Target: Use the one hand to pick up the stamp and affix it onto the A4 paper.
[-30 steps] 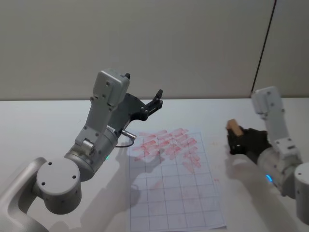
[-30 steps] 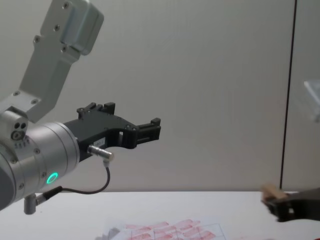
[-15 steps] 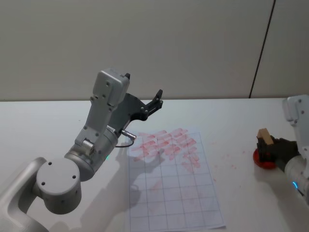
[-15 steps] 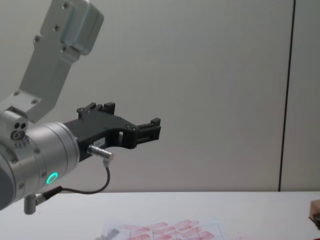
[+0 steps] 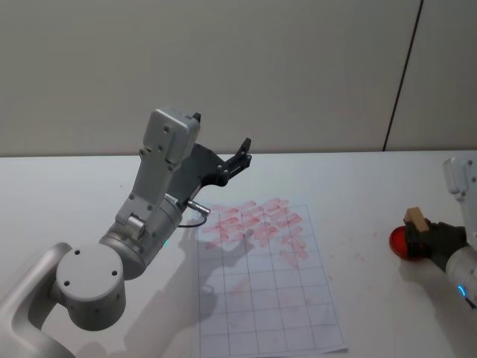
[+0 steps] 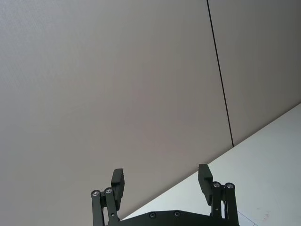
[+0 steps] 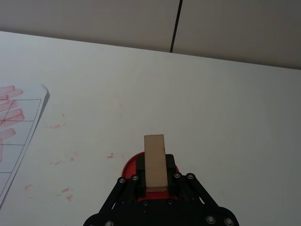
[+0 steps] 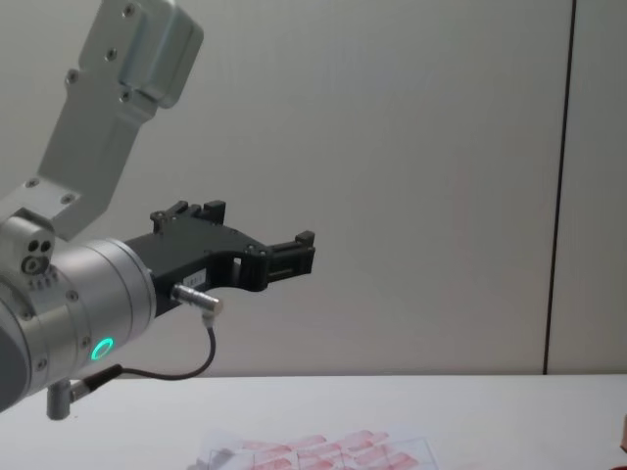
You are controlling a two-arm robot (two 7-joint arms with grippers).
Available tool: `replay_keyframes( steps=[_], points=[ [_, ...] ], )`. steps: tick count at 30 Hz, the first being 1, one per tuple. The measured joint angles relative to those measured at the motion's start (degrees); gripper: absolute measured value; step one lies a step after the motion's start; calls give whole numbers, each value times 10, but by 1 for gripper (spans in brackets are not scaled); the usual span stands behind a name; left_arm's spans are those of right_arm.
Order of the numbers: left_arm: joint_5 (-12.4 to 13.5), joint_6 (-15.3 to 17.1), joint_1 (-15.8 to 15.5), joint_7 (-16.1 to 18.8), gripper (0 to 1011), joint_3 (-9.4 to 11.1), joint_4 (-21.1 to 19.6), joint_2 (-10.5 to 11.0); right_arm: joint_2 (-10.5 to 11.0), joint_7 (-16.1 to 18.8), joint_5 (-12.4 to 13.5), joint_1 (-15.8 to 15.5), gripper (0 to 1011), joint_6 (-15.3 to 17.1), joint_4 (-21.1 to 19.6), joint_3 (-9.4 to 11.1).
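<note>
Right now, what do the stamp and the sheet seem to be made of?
The stamp looks like bare, pale wood with a matte finish, a plain tan block held in the right tool. The sheet looks like thin white paper, lying flat, with a printed grid and red marks.

Table (image 5: 350, 179): spans the lower half of the head frame, wall behind it.
A4 paper (image 5: 261, 298): flat on the table, lower centre of the head frame.
Left gripper (image 5: 240, 158): raised above the table, left of centre, beyond the paper's upper left corner.
Right gripper (image 5: 428, 240): at the right edge, well apart from the paper.
Stamp (image 5: 414, 221): between that gripper's jaws, standing over the ink pad (image 5: 402, 242).
Ink pad: on the table, right of the paper.
</note>
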Motion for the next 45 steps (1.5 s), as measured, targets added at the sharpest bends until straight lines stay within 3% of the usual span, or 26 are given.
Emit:
replay_keyframes(
  steps=[6,10,23,34,45],
  points=[
    [0,0,0,0,1001,0,0,0,-3,5,0,6,218,-4,11,1],
    [0,0,0,0,1001,0,0,0,-5,9,-1,10,276,-8,19,1],
    [0,0,0,0,1001,0,0,0,-10,22,-7,19,709,-19,30,0],
    [0,0,0,0,1001,0,0,0,-4,23,-13,6,1000,-65,2,5],
    [0,0,0,0,1001,0,0,0,11,21,-27,-13,1001,-135,-30,15]
  ],
)
